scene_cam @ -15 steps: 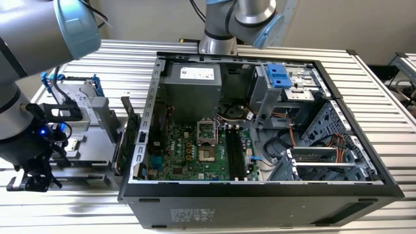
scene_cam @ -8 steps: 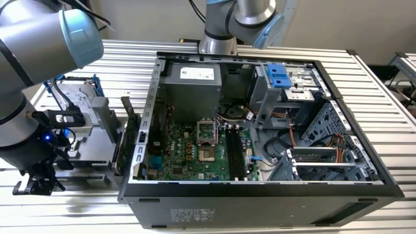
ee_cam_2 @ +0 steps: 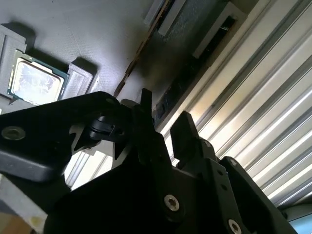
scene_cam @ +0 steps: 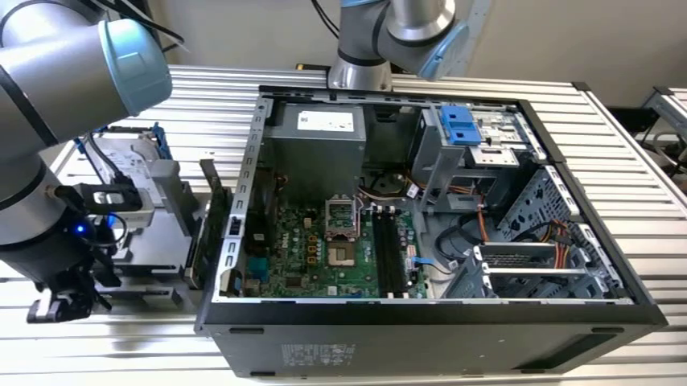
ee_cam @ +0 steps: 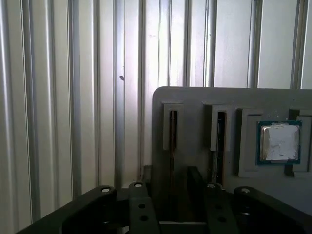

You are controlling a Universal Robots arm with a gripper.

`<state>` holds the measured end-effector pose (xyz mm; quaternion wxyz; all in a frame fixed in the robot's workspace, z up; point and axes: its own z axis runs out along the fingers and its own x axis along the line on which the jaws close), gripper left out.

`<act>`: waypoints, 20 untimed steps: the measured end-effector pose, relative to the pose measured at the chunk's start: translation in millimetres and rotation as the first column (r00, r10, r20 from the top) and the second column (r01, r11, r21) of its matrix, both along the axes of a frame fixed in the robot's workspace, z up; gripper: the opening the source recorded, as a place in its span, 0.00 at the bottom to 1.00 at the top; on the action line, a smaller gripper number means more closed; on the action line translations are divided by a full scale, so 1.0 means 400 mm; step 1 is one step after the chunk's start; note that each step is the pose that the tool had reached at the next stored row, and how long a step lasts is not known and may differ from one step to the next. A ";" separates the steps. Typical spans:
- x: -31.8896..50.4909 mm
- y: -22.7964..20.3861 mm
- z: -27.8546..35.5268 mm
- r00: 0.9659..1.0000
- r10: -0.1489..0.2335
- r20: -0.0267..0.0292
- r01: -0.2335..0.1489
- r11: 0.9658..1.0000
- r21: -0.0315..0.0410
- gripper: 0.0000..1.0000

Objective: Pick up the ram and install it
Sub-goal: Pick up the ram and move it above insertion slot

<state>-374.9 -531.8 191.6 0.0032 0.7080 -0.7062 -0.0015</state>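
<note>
Grey plastic holder (ee_cam: pixel 195 97) carries the ram (ee_cam: pixel 173 131) on edge in a narrow slot and a silver processor chip (ee_cam: pixel 279 142) in a square recess; my gripper (ee_cam: pixel 171 173) is spread, one finger either side of the ram.

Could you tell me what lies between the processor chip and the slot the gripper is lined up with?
In the first wrist view, a second narrow slot in the grey holder lies between that slot and the processor chip.
</note>
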 end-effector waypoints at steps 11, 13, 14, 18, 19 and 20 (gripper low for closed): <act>0.000 0.008 0.000 1.000 0.005 0.000 -0.005 1.000 0.000 1.00; -0.001 0.012 0.000 1.000 0.004 0.000 -0.004 1.000 0.000 1.00; -0.002 0.012 0.000 1.000 0.004 0.000 -0.004 1.000 0.000 1.00; -0.010 0.012 0.000 1.000 0.005 0.000 -0.005 1.000 -0.001 1.00; -0.010 0.011 0.000 1.000 0.005 0.000 -0.005 1.000 -0.001 1.00; -0.010 0.010 0.000 1.000 0.005 0.000 -0.005 1.000 -0.001 1.00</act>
